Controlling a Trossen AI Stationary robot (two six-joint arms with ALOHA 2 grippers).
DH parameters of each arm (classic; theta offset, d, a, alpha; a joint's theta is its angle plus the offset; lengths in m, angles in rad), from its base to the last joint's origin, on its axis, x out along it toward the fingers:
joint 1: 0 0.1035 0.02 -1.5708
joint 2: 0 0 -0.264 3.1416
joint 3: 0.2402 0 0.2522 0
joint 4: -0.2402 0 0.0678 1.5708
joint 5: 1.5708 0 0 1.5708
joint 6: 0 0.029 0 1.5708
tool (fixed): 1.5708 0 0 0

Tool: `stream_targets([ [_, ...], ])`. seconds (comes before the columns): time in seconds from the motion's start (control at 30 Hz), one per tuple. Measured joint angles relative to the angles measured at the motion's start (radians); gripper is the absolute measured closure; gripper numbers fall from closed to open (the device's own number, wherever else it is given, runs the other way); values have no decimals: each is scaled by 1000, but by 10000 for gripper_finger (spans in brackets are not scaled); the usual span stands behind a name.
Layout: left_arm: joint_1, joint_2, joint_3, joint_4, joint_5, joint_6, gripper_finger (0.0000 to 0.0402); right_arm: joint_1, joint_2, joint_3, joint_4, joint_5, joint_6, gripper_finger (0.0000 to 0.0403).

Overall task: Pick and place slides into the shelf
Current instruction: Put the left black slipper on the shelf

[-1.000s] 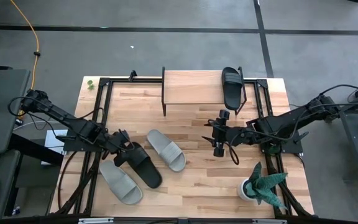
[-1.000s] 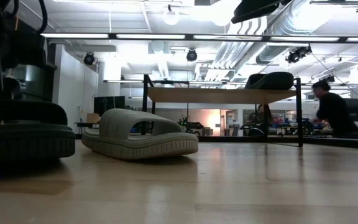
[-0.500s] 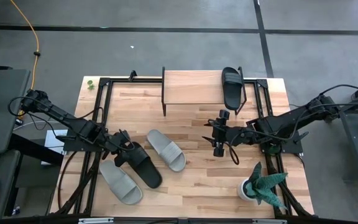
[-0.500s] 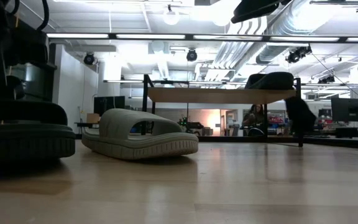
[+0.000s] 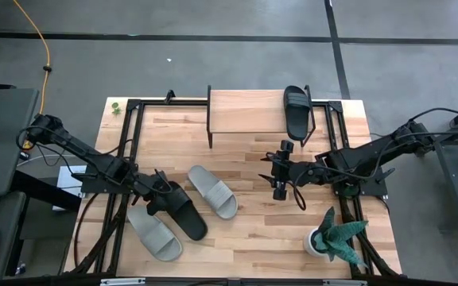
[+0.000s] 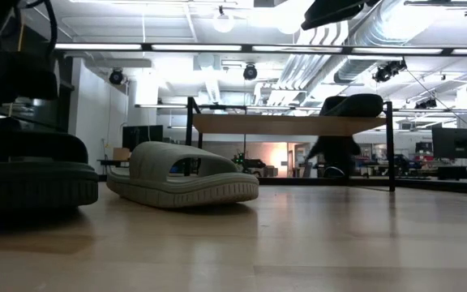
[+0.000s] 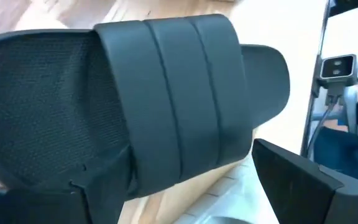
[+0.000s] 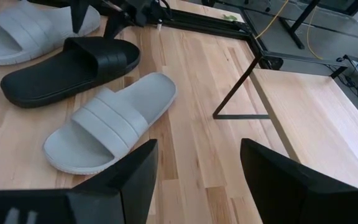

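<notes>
The bench is a light-wood top framed by black rails. At its far edge stands the shelf, a low wooden board on thin black legs, with one black slide lying on its right end.

The left arm reaches in from the left side, and its left end effector sits at the strap end of a second black slide on the bench's near-left part. In the left wrist view the fingers stand apart on either side of this slide's strap, not yet clamped on it.

Just right of that black slide lies a pale grey-green slide, and near it on the other side a second grey-green slide.

The right arm waits at mid-bench, its right end effector with fingers apart and holding nothing.

A small potted plant stands at the near-right corner.

In the low view a dark figure shows in the room beyond the shelf.
</notes>
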Motion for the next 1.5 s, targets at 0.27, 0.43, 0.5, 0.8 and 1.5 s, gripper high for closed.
stream_targets([
  [0.27, 2, 12, -3, 88, 23, 29, 92, 0, 0, 0, 6, -2, 0, 182],
  [0.43, 1, 49, -3, 104, 41, 36, 92, 0, 0, 0, 12, -7, 0, 182],
  [0.5, 1, 71, -3, 108, 40, 42, 92, 0, 0, 0, 12, -8, 0, 182],
  [0.8, 2, 209, -2, 261, 69, 83, 158, 0, 0, 0, 13, -8, -1, 182],
  [1.5, 2, 229, -2, 315, 86, 132, 391, 0, 0, 0, 14, -7, -1, 182],
])
